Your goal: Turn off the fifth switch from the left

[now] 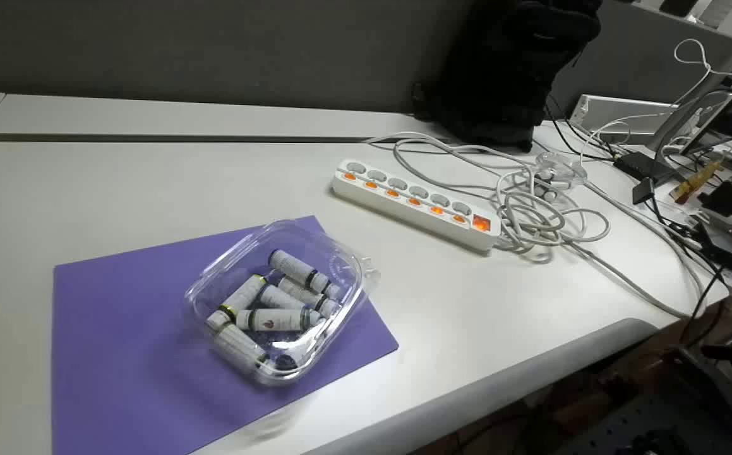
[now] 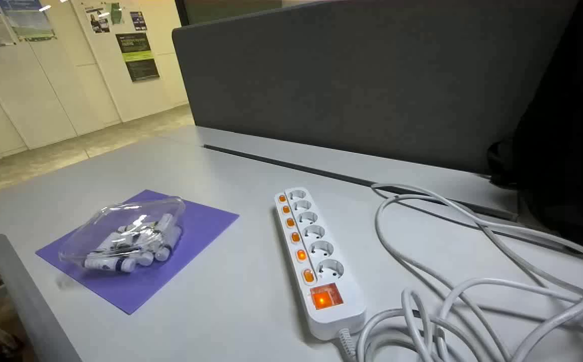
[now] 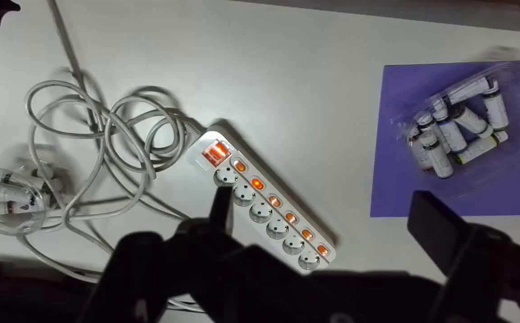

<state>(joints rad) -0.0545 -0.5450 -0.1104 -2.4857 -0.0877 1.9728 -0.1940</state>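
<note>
In an exterior view, we find a white power strip (image 1: 403, 212) on the table (image 1: 151, 189); its fifth switch from the left (image 1: 437, 210) glows orange, second in the row from the larger orange-red rocker (image 1: 481, 223). In the wrist view, we see the gripper (image 3: 322, 202) spread wide, holding nothing. A clear plastic container (image 1: 302, 237) of small labelled bottles (image 1: 277, 319) rests on a purple mat (image 1: 119, 328).

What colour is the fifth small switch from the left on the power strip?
Orange, with a bright glow; the fifth switch shows best in an exterior view.
</note>
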